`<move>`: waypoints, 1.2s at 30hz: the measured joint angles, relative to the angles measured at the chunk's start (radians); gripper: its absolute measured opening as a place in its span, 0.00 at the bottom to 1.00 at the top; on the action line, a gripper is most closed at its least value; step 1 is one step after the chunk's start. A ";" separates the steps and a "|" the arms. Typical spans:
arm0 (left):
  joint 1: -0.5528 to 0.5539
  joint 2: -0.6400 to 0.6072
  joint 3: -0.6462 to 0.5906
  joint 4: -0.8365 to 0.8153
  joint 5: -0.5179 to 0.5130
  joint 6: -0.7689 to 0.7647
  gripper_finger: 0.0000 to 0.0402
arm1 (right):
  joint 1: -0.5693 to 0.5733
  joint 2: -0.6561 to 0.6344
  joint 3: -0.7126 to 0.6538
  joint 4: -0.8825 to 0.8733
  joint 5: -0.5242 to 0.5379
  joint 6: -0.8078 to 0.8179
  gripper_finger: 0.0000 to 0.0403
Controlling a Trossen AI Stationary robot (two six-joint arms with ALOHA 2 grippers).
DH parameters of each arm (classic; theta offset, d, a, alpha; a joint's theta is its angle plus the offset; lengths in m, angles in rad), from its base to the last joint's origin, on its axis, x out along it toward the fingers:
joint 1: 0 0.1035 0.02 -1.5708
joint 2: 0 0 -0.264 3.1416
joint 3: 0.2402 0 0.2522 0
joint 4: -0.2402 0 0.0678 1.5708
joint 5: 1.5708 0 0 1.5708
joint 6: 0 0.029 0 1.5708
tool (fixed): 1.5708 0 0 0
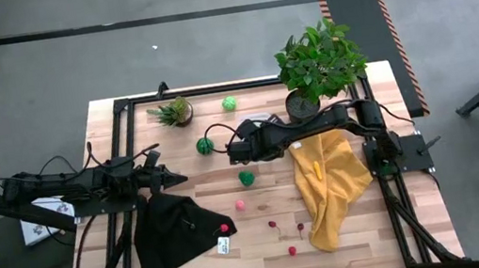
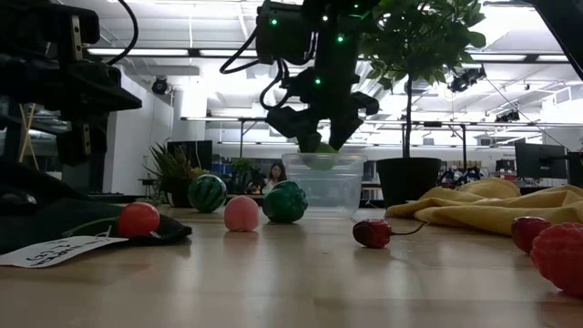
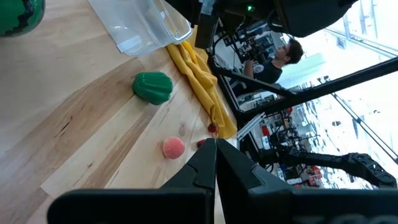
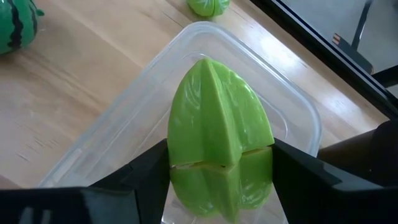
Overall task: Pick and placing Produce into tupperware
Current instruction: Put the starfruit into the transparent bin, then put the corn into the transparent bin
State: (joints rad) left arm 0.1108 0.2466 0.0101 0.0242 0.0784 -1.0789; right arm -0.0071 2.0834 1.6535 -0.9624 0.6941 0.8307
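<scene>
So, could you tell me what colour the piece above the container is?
Light green piece, clearest in the right wrist view.

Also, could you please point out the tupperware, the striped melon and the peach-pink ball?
tupperware (image 4: 292,106): right wrist view, clear rim.
striped melon (image 2: 208,192): low view, middle.
peach-pink ball (image 3: 173,148): left wrist view, middle.

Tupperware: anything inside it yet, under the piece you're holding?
Tupperware floor looks bare around the light-green ridged piece, held above it by the right pincer. Directly beneath the piece is hidden.

Even overhead light falls on my wooden surface (image 1: 264,235), shadows soft and short. At table height, bright ceiling strips and windows backlight my arm into silhouette — foreground fruit blurs. My left wrist sees blown-out glare beyond.
</scene>
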 joint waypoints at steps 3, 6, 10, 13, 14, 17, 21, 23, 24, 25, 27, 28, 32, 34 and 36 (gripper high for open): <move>0.000 0.000 0.000 0.000 0.000 0.000 0.00 | 0.000 0.000 0.000 0.004 0.002 0.000 0.61; 0.000 0.000 0.000 0.000 0.000 0.000 0.00 | 0.000 0.000 0.000 0.003 0.003 0.005 0.66; 0.000 0.000 0.000 0.000 0.000 0.000 0.00 | 0.000 0.000 0.000 0.003 0.004 0.007 0.69; 0.000 0.000 0.000 0.000 0.000 0.000 0.00 | 0.000 0.000 0.000 0.003 0.005 0.007 0.70; 0.000 0.000 0.000 0.000 0.000 0.000 0.00 | 0.000 0.000 0.000 0.003 0.005 0.007 0.70; 0.000 0.000 0.000 0.000 0.000 0.000 0.00 | 0.000 0.000 0.000 0.003 0.005 0.008 0.70; 0.000 0.000 0.000 0.000 0.000 0.000 0.00 | 0.000 0.000 0.000 0.003 0.005 0.009 0.70; 0.000 0.000 0.000 0.000 0.000 0.000 0.00 | 0.000 0.000 0.000 0.003 0.005 0.010 0.70; 0.000 0.000 0.000 0.000 0.000 0.000 0.00 | 0.000 0.000 0.000 0.003 0.005 0.010 0.70; 0.000 0.000 0.000 0.000 0.000 0.000 0.00 | 0.000 0.000 0.000 0.003 0.005 0.010 0.70; 0.000 0.000 0.000 0.000 0.000 0.000 0.00 | 0.000 0.000 0.000 0.003 0.005 0.010 0.70; 0.000 0.000 0.000 0.000 0.000 0.000 0.00 | 0.000 0.000 0.000 0.003 0.005 0.010 0.70; 0.000 0.000 0.000 0.000 0.000 0.000 0.00 | 0.000 0.000 0.000 0.003 0.005 0.010 0.70; 0.000 0.000 0.000 0.000 0.000 0.000 0.00 | 0.000 0.000 0.000 0.003 0.005 0.010 0.70; 0.000 0.000 0.000 0.000 0.000 0.000 0.00 | 0.000 0.000 0.000 0.003 0.005 0.010 0.70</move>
State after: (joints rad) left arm 0.1112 0.2464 0.0100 0.0242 0.0784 -1.0789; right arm -0.0071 2.0830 1.6535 -0.9592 0.6987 0.8410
